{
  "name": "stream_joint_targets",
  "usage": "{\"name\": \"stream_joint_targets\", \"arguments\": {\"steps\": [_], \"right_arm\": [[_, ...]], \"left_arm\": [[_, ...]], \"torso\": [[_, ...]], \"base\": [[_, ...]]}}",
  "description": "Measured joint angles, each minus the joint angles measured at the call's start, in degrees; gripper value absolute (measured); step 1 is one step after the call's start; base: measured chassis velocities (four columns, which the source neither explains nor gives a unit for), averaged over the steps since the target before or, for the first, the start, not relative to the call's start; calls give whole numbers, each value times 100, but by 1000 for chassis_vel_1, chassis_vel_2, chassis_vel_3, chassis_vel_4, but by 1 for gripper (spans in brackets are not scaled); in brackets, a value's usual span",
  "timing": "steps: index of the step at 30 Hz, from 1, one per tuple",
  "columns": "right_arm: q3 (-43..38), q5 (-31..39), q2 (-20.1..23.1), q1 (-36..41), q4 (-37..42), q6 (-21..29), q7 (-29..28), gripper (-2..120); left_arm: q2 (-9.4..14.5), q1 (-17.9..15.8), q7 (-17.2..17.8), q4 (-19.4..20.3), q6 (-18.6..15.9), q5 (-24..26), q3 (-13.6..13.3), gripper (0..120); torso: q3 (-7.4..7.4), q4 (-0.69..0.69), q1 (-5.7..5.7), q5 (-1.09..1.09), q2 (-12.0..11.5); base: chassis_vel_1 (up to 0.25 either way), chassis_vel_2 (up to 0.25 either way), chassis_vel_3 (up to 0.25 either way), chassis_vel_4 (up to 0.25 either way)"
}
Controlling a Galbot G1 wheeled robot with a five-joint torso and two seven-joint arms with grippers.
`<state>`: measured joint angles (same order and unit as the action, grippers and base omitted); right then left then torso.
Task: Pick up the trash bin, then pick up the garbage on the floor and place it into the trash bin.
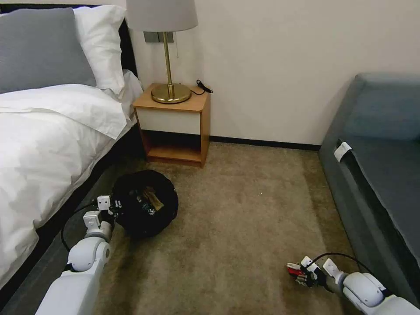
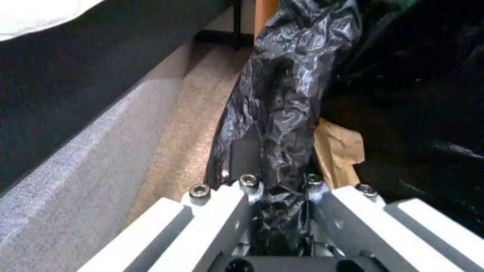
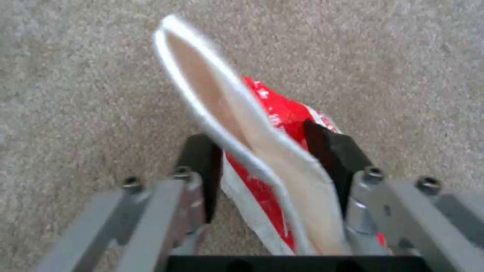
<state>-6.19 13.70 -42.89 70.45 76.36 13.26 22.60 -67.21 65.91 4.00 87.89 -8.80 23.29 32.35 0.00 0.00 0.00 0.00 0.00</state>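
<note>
The trash bin [image 1: 146,203] is set on the carpet [image 1: 245,218], just before the nightstand [image 1: 173,127] and beside the bed [image 1: 48,144] at left. Crumpled paper [image 2: 338,151] is seen inside it. Its near-left rim is gripped by the left gripper [image 1: 114,209]. A sofa [image 1: 380,166] stands at right. Near its front, low over the carpet, a carton [image 3: 275,151] is between the right gripper's closing fingers. A lamp [image 1: 168,57] is placed on the nightstand.

The black-lined trash bin [image 1: 146,203] sat tilted on the carpet at about nine o'clock, brown paper [image 1: 154,199] inside. The flattened red-and-white carton [image 3: 272,151] was at five o'clock.
</note>
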Motion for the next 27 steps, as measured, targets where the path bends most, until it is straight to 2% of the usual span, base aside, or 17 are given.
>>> {"name": "stream_joint_targets", "arguments": {"steps": [2,4,7,8,10,27], "right_arm": [[1,2,-5,-4,0,-8,1,27],[1,3,-5,-6,0,-11,1,24],[-4,4,-7,-12,-1,-30,4,7],[-4,4,-7,-12,-1,-30,4,7],[-22,3,-13,-17,-1,-46,9,0],[-215,-15,-87,74,145,-87,36,0]], "left_arm": [[-17,-15,-2,0,1,1,-22,0],[-20,-16,-3,0,0,1,-26,0],[-25,-13,-4,18,0,-1,-31,0],[-25,-13,-4,18,0,-1,-31,0],[-25,5,-4,34,1,-1,-28,0],[-9,97,-9,97,11,-5,-4,0]], "torso": [[0,0,0,-1,0],[0,0,0,0,0],[0,0,0,0,0],[0,0,0,0,0],[0,0,0,0,0],[0,0,0,0,0]], "base": [[0,0,0,0],[0,0,0,0],[0,0,0,0],[0,0,0,0],[0,0,0,0],[0,0,0,0]]}}
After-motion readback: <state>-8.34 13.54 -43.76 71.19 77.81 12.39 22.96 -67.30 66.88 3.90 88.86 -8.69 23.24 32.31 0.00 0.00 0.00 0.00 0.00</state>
